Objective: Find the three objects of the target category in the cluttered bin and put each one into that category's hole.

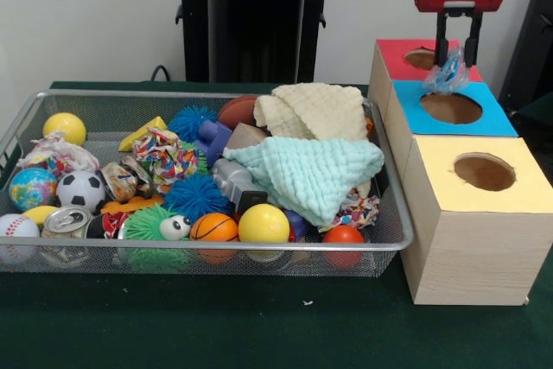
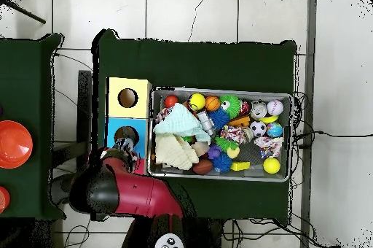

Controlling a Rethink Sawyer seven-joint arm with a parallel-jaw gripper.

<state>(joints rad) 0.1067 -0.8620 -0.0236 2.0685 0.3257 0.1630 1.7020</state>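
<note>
Nearest the camera, a wire mesh bin sits on a dark green table, crammed with toys and cloths. Along its front edge lie a white baseball, a silver drinks can, a green spiky ball with a googly eye, a small orange basketball, a yellow ball and an orange-red ball. Behind them, a pale mint muslin cloth and a cream waffle cloth are heaped over other toys. Just beside the bin stands a row of three wooden boxes, each with a round hole in its top: a yellow-topped box in front, a blue-topped box in the middle, and a red-topped box at the back. Above the boundary between the red and blue tops hangs the red and black gripper, its two black fingers clenched on a crumpled blue and clear plastic wrapper.
</note>
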